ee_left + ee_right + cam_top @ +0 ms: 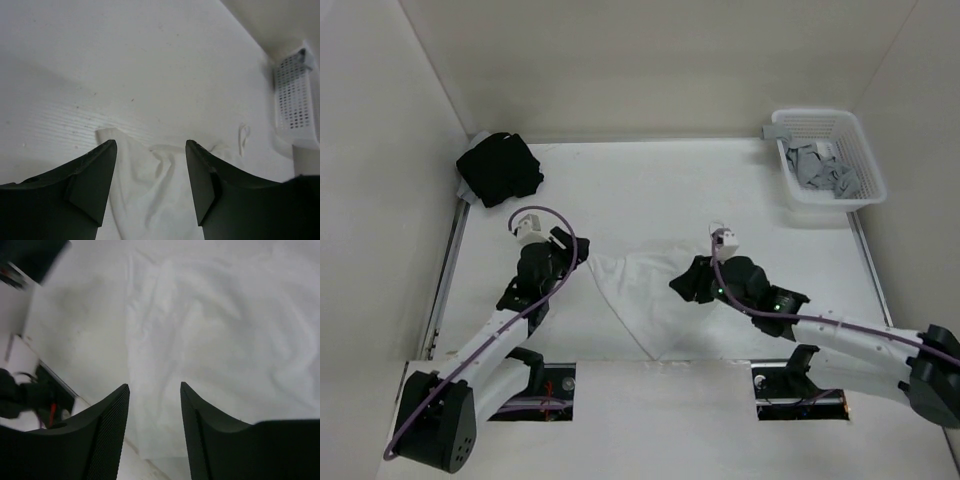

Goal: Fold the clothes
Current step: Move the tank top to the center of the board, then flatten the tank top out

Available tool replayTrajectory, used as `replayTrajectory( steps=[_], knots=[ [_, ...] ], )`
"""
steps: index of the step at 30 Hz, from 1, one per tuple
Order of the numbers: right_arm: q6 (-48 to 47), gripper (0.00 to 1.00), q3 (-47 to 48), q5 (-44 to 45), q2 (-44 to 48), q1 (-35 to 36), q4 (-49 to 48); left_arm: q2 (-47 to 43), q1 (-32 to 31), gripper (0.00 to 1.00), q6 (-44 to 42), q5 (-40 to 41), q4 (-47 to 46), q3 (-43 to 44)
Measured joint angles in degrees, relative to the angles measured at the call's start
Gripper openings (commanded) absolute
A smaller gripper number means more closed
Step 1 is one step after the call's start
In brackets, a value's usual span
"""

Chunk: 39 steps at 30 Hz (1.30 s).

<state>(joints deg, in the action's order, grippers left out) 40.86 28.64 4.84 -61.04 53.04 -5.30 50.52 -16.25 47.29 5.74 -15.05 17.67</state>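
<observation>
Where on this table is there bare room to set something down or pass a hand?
Bare: the table's wide far strip between the black cloth bundle and the basket, and the patch in front of the basket, beyond the right arm. Crowded: the near centre, where the left gripper and right gripper flank the white garment.

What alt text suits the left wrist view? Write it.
The left gripper, jaws open, hangs over a crumpled white garment on the white table. The garment's small loop lies to the right; a white perforated basket sits at the far right edge.
</observation>
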Motion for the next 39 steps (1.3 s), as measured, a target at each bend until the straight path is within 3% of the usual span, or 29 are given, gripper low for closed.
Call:
replayTrajectory(
  steps=[3,4,6,8,12,18,21,23,27,30,35,39],
  knots=[
    [2.47,0.23,-0.79,3.98,7.08,-1.79,0.76,3.39,-1.66,0.56,-2.03,2.34,1.84,0.15],
    [3.32,0.22,-1.49,5.38,8.83,-2.71,1.73,4.63,-2.21,0.55,-2.56,3.21,2.27,0.22],
    [5.62,0.23,-3.06,7.63,10.69,-4.50,4.96,8.72,-3.93,0.53,-3.63,6.16,3.04,0.63],
    [8.00,0.34,-4.63,9.66,10.45,-6.10,9.01,12.83,-5.62,0.52,-4.26,8.31,3.78,1.64],
    [12.02,0.45,-7.58,12.22,8.87,-7.45,15.74,20.94,-8.24,0.48,-4.98,11.50,4.15,4.92],
    [15.93,0.38,-8.92,13.42,8.46,-8.02,18.25,27.69,-7.98,0.44,-5.60,14.21,3.63,8.63],
    [17.66,0.34,-9.57,13.40,8.02,-8.02,18.25,29.90,-7.45,0.37,-5.75,14.84,2.78,9.60],
    [18.58,0.34,-9.97,13.35,7.72,-8.02,18.36,30.95,-7.39,0.31,-5.86,14.84,1.73,9.97],
    [18.93,0.35,-9.97,12.94,5.77,-8.13,18.03,32.26,-7.23,0.30,-5.99,14.49,-0.17,10.10],
    [18.43,0.33,-8.48,12.13,1.75,-9.16,16.33,33.31,-7.02,0.19,-5.97,13.09,-2.08,10.21],
    [16.41,0.09,-6.03,10.69,-4.39,-12.83,13.05,34.03,-6.56,0.05,-5.79,10.34,-2.82,10.29],
    [13.05,0.01,-1.64,8.07,-12.48,-19.34,8.92,33.59,-5.86,0.02,-5.20,8.48,-2.75,9.92]
  ],
)
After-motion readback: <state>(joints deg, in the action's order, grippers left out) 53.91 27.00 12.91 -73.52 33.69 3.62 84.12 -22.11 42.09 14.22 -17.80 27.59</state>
